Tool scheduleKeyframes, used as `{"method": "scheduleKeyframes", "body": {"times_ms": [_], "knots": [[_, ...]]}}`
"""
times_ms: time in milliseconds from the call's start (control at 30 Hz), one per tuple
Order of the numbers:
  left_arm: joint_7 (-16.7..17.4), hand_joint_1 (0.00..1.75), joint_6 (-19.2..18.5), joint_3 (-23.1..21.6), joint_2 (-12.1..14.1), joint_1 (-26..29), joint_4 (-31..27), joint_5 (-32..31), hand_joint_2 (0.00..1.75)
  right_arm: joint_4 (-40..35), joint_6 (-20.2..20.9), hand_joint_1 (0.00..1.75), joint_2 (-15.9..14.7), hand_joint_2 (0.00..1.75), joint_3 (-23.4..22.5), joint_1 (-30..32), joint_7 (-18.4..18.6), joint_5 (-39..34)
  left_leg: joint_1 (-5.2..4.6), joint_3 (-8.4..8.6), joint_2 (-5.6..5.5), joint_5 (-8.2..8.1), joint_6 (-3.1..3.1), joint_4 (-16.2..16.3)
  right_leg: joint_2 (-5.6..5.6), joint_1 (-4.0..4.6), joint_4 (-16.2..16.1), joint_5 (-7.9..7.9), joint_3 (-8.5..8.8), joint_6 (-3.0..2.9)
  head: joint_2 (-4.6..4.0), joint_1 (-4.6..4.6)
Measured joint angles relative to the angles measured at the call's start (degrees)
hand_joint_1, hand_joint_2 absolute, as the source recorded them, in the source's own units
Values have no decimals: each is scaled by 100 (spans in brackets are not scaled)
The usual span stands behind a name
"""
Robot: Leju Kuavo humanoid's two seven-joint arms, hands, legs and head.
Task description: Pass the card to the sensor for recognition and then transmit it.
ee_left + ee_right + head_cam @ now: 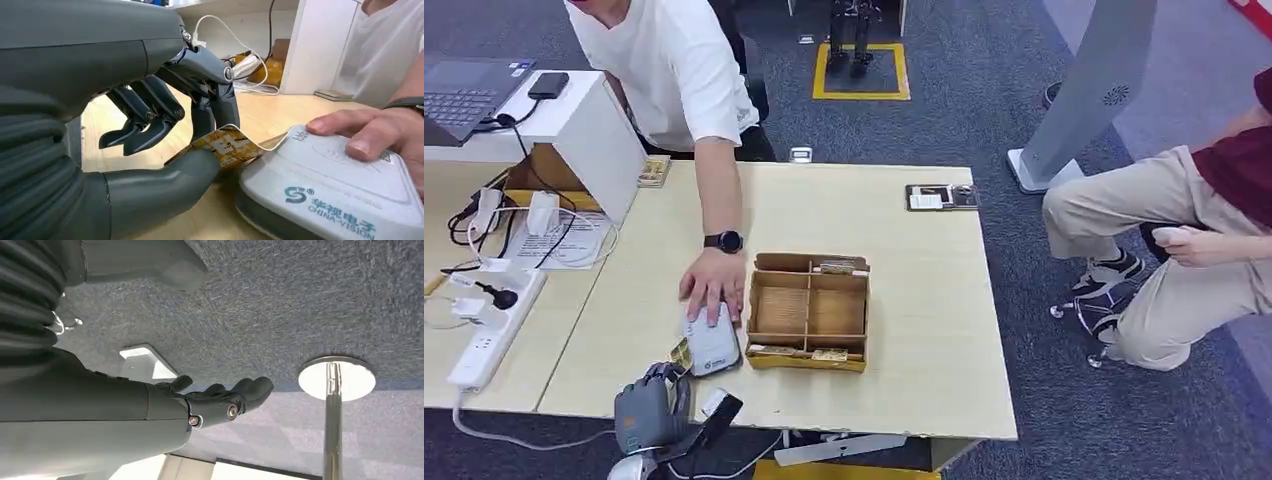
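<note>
Pinching a gold-patterned card (227, 146) between thumb and fingers (220, 107), the left hand (652, 405) sat at the near edge of the table (914, 300), with the card's far corner touching the rim of the sensor (325, 185), a white rounded reader printed with a teal logo and lettering. A person's hand (712, 282), a dark watch on its wrist, rested on top of that sensor. Just to the right stood a shallow cardboard tray (809, 312) split into compartments, with gold cards lying along its edges. At the left of the pale wooden table lay a white power strip (494, 325) and tangled cables. Beyond was grey-blue carpet. The right hand (220, 397) hung over the carpet, fingers released and holding nothing. A seated person (1184, 240) was at far right.
</note>
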Motion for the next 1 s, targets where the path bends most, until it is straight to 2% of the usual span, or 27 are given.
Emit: {"method": "scheduleKeyframes", "body": {"times_ms": [867, 1000], "knots": [[20, 175, 0, -149, 13, -4, 125, 186, 175, 79, 0, 0, -2, 175, 0, -1, -42, -39, 0, 27, -42, 4, 6, -1, -34, -5, -1, -8, 43, 13, 0, 0], [-269, 175, 11, -120, 4, 29, -20, 727, 175, 79, 0, 0, -2, 175, 0, -1, -33, -41, 0, 23, -39, 5, 5, -1, -33, -4, -1, -8, 46, 12, -2, 2]]}}
